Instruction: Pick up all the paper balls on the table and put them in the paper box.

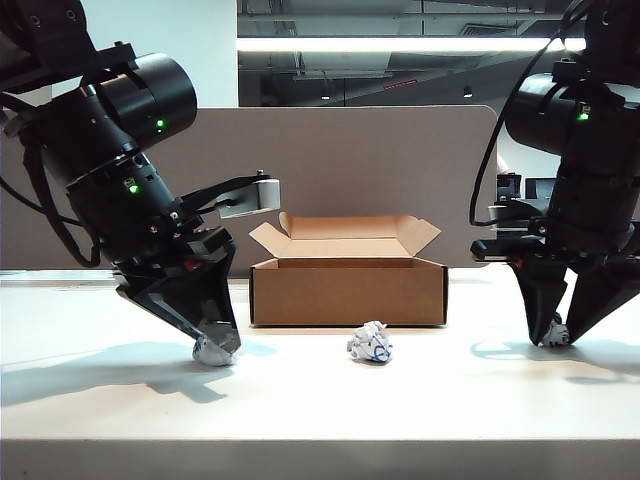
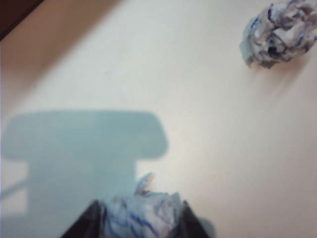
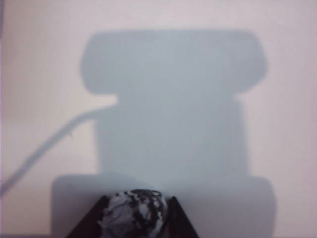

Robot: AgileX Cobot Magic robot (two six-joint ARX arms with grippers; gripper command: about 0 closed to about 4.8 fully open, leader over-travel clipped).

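A: Where the left gripper [image 1: 215,345] meets the worktop [image 1: 320,390], what is its state?
B: Fingers [image 2: 89,220] bracket the left paper ball [image 2: 141,218], touching both sides.
A: Centre?
B: Middle paper ball [image 1: 370,343] lies before the paper box [image 1: 348,285].
A: Right gripper [image 1: 556,332]?
B: Fingers [image 3: 181,220] flank the right paper ball [image 3: 134,210] on the worktop.
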